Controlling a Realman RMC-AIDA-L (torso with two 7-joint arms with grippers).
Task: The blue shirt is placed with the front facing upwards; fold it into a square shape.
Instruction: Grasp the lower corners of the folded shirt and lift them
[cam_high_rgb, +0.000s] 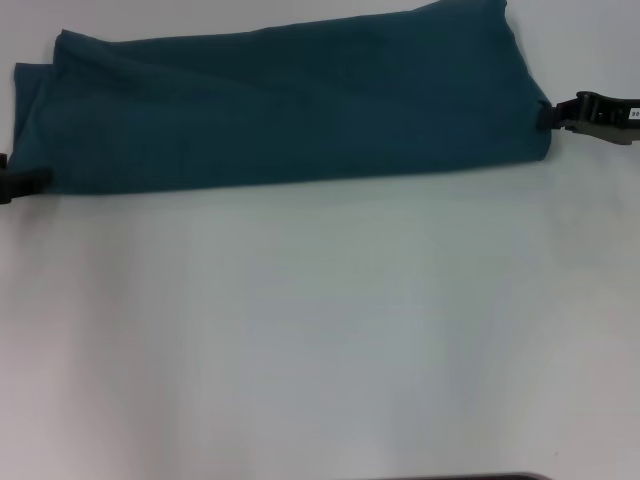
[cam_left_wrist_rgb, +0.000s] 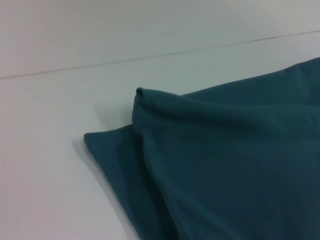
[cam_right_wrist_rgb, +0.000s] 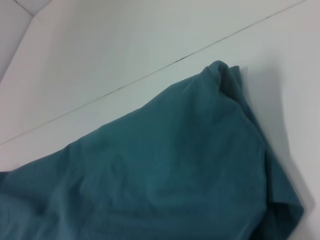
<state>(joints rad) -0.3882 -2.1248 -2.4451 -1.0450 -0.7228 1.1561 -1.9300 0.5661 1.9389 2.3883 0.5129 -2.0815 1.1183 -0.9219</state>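
The blue shirt (cam_high_rgb: 290, 105) lies across the far part of the white table (cam_high_rgb: 320, 330) as a long, plain teal band, folded over itself, with no print showing. My left gripper (cam_high_rgb: 40, 178) sits at the band's near left corner, touching the cloth. My right gripper (cam_high_rgb: 548, 115) meets the band's right end at about mid-height. The left wrist view shows stacked layers of the shirt (cam_left_wrist_rgb: 225, 165) with a raised fold corner. Seen from the right wrist, the shirt (cam_right_wrist_rgb: 165, 170) ends in a bunched corner lying on the table.
White table surface stretches from the shirt to the near edge. A thin seam line (cam_right_wrist_rgb: 150, 72) runs across the table beyond the shirt. A dark strip (cam_high_rgb: 470, 477) shows at the bottom edge of the head view.
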